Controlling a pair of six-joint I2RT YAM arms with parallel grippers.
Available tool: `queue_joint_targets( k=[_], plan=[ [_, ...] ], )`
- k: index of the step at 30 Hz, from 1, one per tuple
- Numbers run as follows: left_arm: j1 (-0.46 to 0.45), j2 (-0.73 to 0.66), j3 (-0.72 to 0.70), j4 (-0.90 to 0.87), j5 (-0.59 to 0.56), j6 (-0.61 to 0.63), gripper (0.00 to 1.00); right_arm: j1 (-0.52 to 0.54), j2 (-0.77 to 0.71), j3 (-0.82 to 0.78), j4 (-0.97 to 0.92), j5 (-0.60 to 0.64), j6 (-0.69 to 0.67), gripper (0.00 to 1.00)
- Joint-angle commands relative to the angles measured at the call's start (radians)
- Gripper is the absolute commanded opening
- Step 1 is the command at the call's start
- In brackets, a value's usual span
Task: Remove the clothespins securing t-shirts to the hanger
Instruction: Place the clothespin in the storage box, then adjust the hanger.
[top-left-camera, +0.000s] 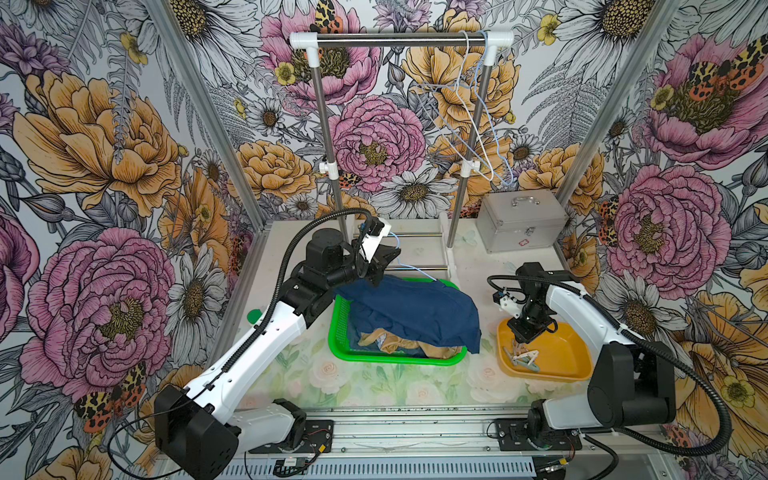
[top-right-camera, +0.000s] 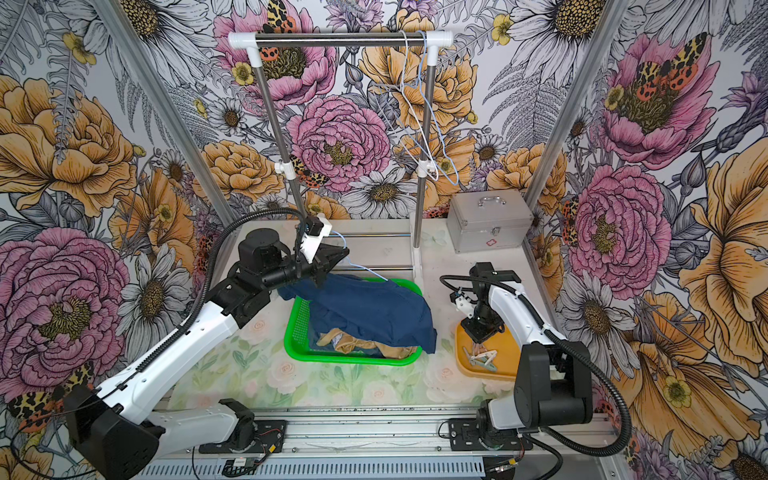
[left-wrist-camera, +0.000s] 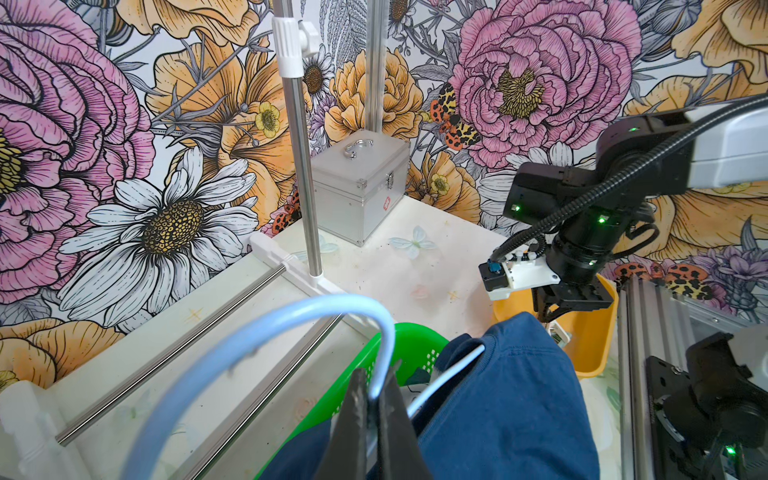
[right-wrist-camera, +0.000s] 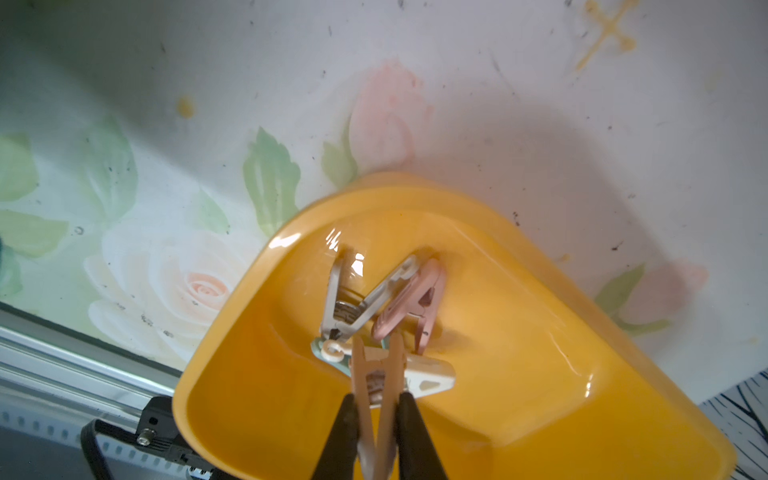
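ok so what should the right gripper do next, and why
Probably open the right gripper to release the peach clothespin. It is pinched between the jaws over the yellow tray, where other clothespins already lie, so it looks set to drop among them. The left gripper holds the hanger and need not move.

Desk: you have a pale surface (top-left-camera: 374, 386) printed with roses and leaves.
Middle: your green basket (top-left-camera: 390, 358) sits here.
Right side: a yellow tray (top-left-camera: 575, 359), near the basket, apart.
Back right corner: a silver case (top-left-camera: 521, 222).
Back: the clothes rack (top-left-camera: 451, 253) stands behind your basket.
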Motion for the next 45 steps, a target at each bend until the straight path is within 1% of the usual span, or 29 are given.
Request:
queue_joint_targets(
  k=[1,6,10,13,18,20,22,24,29,32,34,36,39,42,45],
  plan=[
    [-0.019,-0.018,0.004,0.034,-0.011,0.001,0.0,-0.01,0.031,0.038,0.023,0.025,-0.002,0.17],
    [-0.022,-0.021,0.001,0.024,-0.022,0.011,0.0,-0.009,0.048,0.036,0.029,0.02,-0.003,0.31],
    [-0.022,-0.026,0.004,0.015,-0.022,0.018,0.0,-0.009,0.052,0.034,0.029,0.018,0.0,0.44],
    [-0.022,-0.023,0.005,0.013,-0.023,0.017,0.0,-0.008,0.049,0.037,0.029,0.012,0.004,0.51],
    [-0.02,-0.025,0.012,-0.003,-0.025,0.025,0.0,-0.008,0.002,0.046,0.028,0.054,0.011,0.56],
    [-0.019,-0.023,0.016,-0.004,-0.025,0.025,0.0,-0.005,-0.046,0.068,0.013,0.082,0.032,0.58],
    [-0.019,-0.023,0.02,-0.015,-0.023,0.025,0.0,-0.003,-0.125,0.086,0.007,0.102,0.062,0.58],
    [-0.02,-0.025,0.018,-0.015,-0.021,0.027,0.0,0.001,-0.198,0.09,-0.004,0.095,0.074,0.58],
    [-0.028,-0.021,0.029,-0.025,-0.023,0.028,0.0,0.071,-0.37,0.067,0.0,0.043,0.098,0.58],
    [-0.046,-0.022,0.043,-0.027,-0.033,0.043,0.0,0.154,-0.455,0.079,0.028,0.021,0.13,0.59],
    [-0.052,-0.021,0.054,-0.029,-0.021,0.045,0.0,0.2,-0.498,0.105,0.063,0.002,0.169,0.59],
    [-0.052,-0.026,0.058,-0.032,-0.011,0.045,0.0,0.233,-0.522,0.138,0.089,-0.024,0.187,0.6],
    [-0.058,-0.041,0.061,-0.035,-0.033,0.047,0.0,0.284,-0.528,0.192,0.143,-0.05,0.202,0.62],
    [-0.065,-0.053,0.062,-0.037,-0.041,0.043,0.0,0.346,-0.522,0.24,0.224,-0.097,0.219,0.7],
    [-0.074,-0.055,0.073,-0.037,-0.039,0.02,0.0,0.403,-0.512,0.294,0.301,-0.154,0.239,0.73]
  ],
)
